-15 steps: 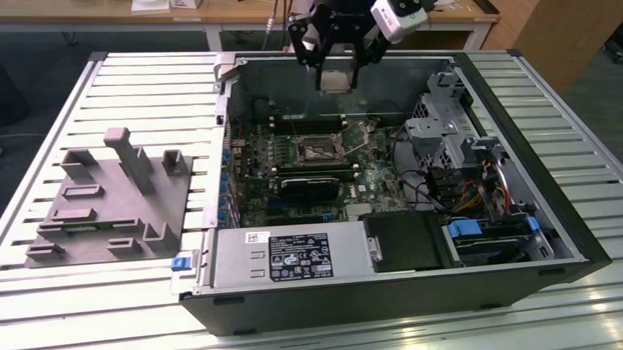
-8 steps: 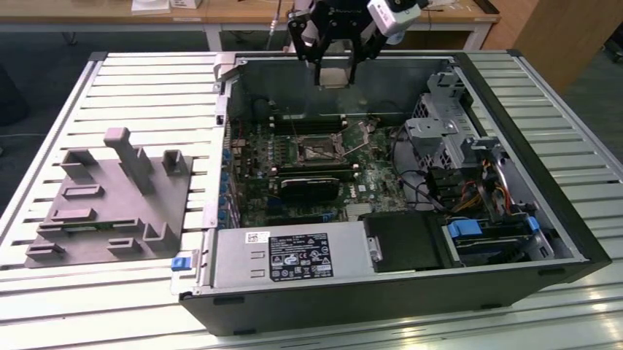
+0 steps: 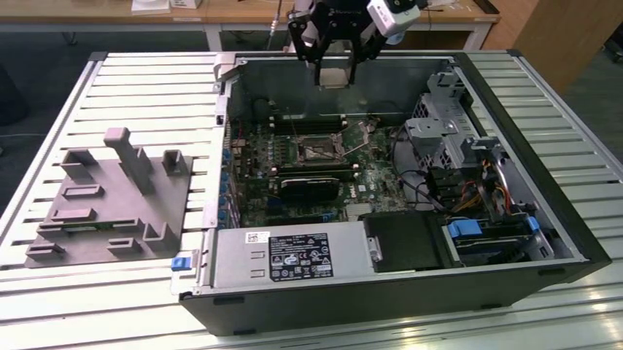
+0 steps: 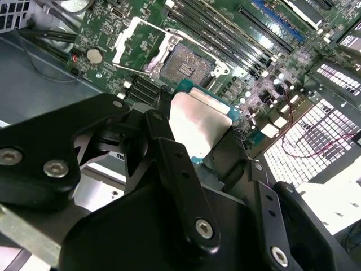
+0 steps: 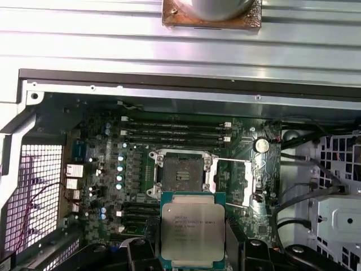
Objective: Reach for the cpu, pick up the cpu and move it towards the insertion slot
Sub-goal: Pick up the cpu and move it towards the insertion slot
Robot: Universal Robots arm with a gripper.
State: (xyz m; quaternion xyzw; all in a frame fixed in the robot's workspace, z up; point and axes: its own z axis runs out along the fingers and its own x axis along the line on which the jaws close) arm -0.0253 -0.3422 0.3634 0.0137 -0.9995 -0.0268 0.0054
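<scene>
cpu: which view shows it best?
First wrist view: the cpu faces the camera squarely, held in the claw. The second wrist view sees it slanted, partly hidden; the exterior view shows a small pale piece.

Slatted pale metal table (image 3: pixel 146 80) carried two items. An open computer case (image 3: pixel 545 211) lay on its side toward the exterior view's right; a grey plastic fixture (image 3: pixel 107 211) with upright pegs stood at its left.
</scene>
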